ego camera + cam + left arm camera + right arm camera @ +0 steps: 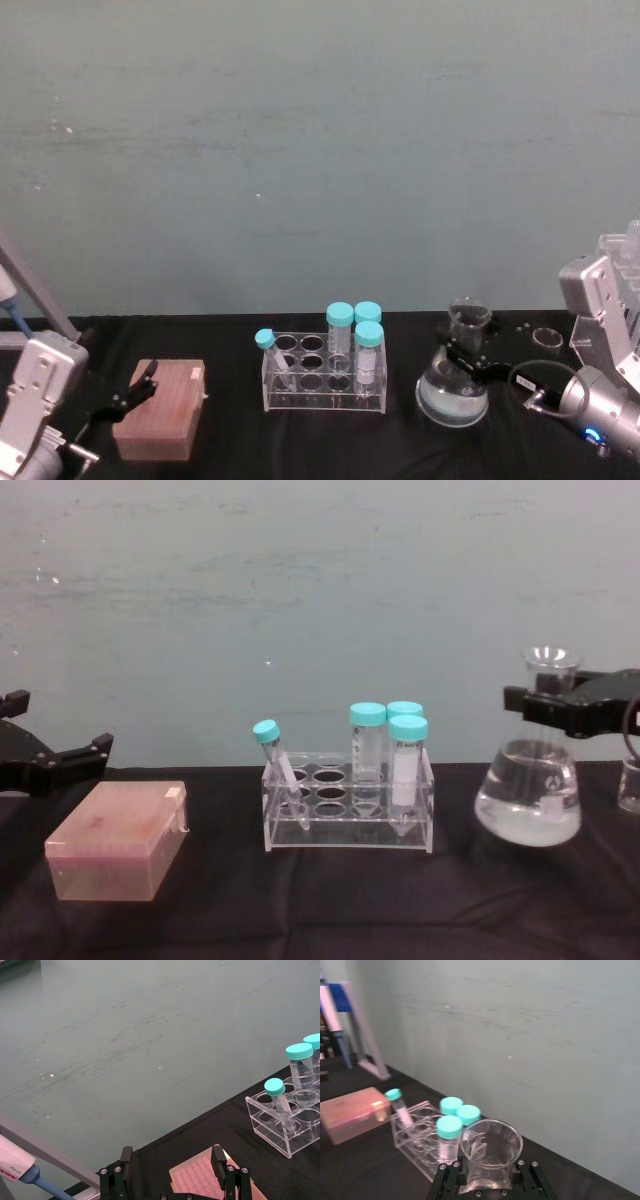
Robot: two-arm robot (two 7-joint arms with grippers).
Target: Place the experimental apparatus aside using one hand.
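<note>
Right gripper (470, 352): clamped on conical flask (453, 390) neck, flask tilted, just off table.
Left gripper (135, 392): jaws spread, empty, above pink tip box (160, 410).
Tube rack (323, 372): between box and flask.

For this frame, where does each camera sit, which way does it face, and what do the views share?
Head: high, looking down at rack, flask, pink box; both arms at the edges.
Chest: low, level across the table; right gripper around the flask's neck.
Left wrist: over the pink box; left gripper open.
Right wrist: down the flask's mouth.
Shared: the rack appears in all four.
</note>
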